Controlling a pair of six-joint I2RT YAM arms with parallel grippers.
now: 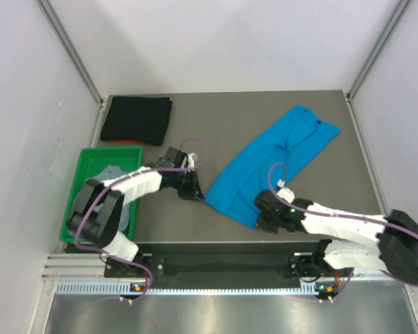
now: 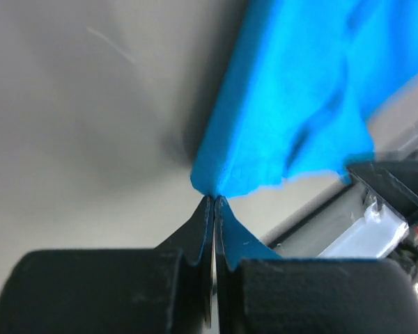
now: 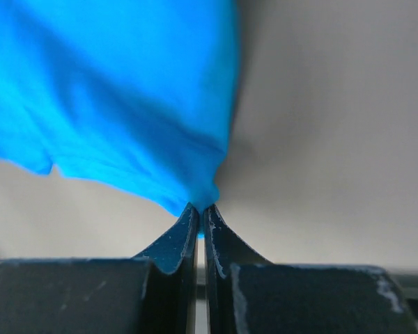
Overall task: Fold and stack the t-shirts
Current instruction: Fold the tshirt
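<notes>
**Top external view gives the layout, the wrist views prove both grips on the blue shirt [image 1: 275,163]**

From above, the blue shirt lies on the table [image 1: 216,118], right of centre. It is loosely folded into a long band. The right arm hides its own fingertips in this view, so it does not show whether the cloth is held there. The wrist views settle that. In the left wrist view, the left gripper [image 2: 212,202] has its jaws pressed together on a corner of blue cloth, which fans up and to the right from the pinch. In the right wrist view, the right gripper [image 3: 199,209] is likewise clamped on a corner, with the cloth spreading up and to the left. Neither wrist view shows the rest of the table.

A black shirt [image 1: 137,120] lies folded at the far left corner, well apart from the blue one, with a sliver of something red showing at its near edge. A green bin [image 1: 80,174] sits at the left edge, near the black shirt. A grey shirt [image 1: 111,172] lies inside it, partly hidden by the left arm, which reaches across the bin's near right part. The right arm stretches in low from the right along the near edge.

The blue shirt's long axis runs diagonally from near-left to far-right. Its broad end faces the arms, with one gripper on each corner of that end. The narrower end points at the far right corner. Creases run along its length.
</notes>
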